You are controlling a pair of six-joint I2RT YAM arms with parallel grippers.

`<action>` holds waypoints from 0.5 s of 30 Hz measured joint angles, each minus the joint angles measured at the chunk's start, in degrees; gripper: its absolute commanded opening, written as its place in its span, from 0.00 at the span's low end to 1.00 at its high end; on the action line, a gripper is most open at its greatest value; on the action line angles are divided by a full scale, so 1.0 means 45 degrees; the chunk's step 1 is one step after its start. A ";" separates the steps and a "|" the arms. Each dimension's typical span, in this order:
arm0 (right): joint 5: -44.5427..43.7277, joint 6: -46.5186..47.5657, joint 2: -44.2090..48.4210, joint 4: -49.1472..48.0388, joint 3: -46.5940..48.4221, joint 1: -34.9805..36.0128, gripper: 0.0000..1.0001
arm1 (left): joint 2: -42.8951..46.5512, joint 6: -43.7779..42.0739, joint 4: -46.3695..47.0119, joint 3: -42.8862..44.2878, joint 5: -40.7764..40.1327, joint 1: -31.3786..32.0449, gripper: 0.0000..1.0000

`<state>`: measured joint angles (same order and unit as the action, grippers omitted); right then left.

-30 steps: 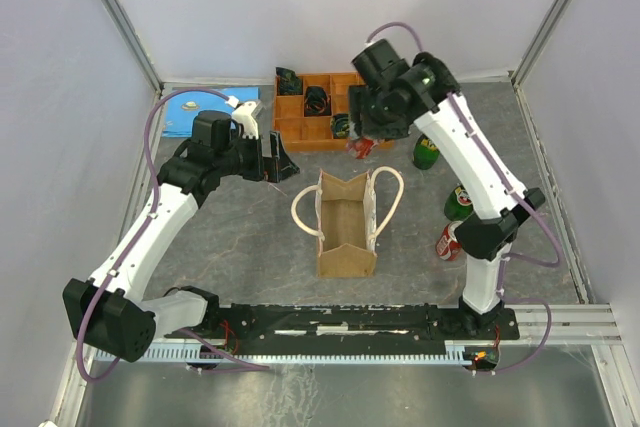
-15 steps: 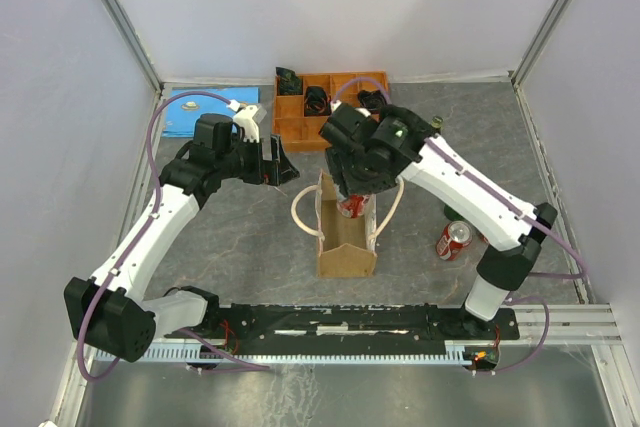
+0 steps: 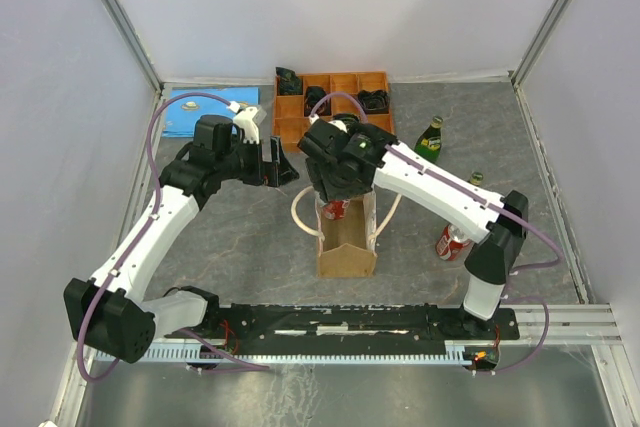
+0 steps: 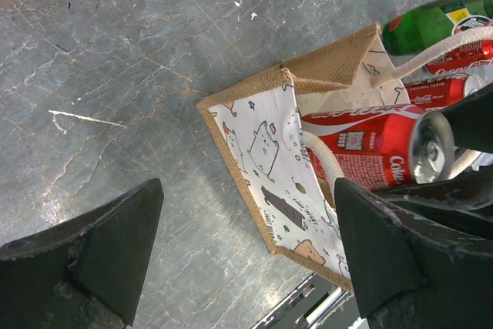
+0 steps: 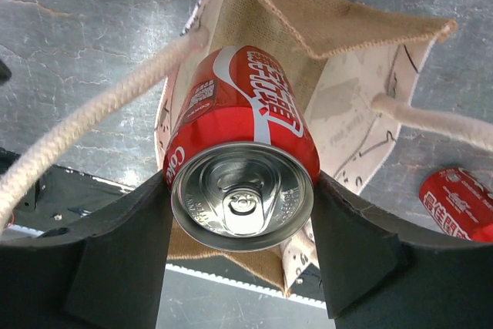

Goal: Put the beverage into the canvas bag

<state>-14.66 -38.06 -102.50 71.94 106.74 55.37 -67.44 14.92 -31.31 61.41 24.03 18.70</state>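
The canvas bag (image 3: 346,247) stands open in the middle of the table, its rope handles hanging to each side. My right gripper (image 3: 337,202) is shut on a red cola can (image 3: 335,210) and holds it over the far end of the bag's mouth. In the right wrist view the can (image 5: 240,125) sits between my fingers (image 5: 131,244), bottom end pointing into the bag (image 5: 339,25). My left gripper (image 3: 283,169) is open and empty, above the table left of the bag. Its view shows the bag's printed outer side and the can (image 4: 362,152).
An orange compartment tray (image 3: 292,129) with dark items stands at the back. Two green bottles (image 3: 429,139) (image 3: 470,183) and another red can (image 3: 450,242) are right of the bag. A blue flat item (image 3: 190,112) lies at the back left.
My right arm has swung from beside the tray toward me and left, carrying the red can over the bag's mouth. The left arm has not moved.
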 measured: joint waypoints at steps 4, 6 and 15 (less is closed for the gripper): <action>0.0000 0.0170 -0.0228 -0.0661 -0.0534 0.0005 0.00 | 0.0024 -0.0010 0.0000 -0.0121 0.0000 0.0000 0.97; 0.0000 0.0248 -0.0466 -0.0962 -0.0831 0.0005 0.00 | 0.0024 -0.0015 0.0000 -0.0189 0.0000 0.0000 0.97; -0.0515 0.0797 -0.0763 -0.2385 -0.2113 0.0005 0.00 | 0.0175 -0.0112 0.0000 -0.0398 0.0000 0.0000 0.97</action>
<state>-16.97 -34.48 -105.93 61.21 97.23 55.40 -66.65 14.41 -31.31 59.61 24.03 18.70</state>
